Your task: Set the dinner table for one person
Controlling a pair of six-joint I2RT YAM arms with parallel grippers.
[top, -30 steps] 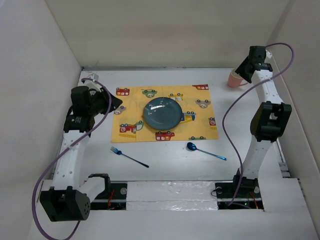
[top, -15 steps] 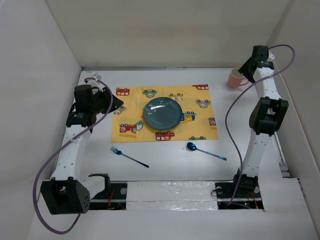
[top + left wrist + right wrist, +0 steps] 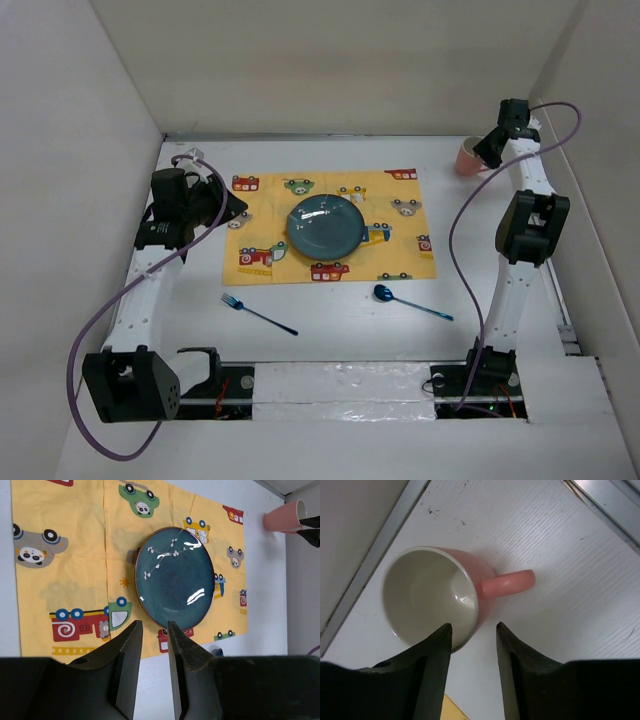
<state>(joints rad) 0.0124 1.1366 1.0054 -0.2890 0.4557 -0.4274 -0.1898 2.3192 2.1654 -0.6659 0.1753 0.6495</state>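
Mug (image 3: 427, 592) partly hidden by right jaws, parted, empty; left jaws narrow, empty.

No words, letters or numbers can be read anywhere in these pictures. The yellow placemat (image 3: 65, 580) shows only drawings of cars, trucks and little animal faces. The blue plate (image 3: 175, 580) has just a small white twig pattern, and the pink mug (image 3: 427, 595) is plain.
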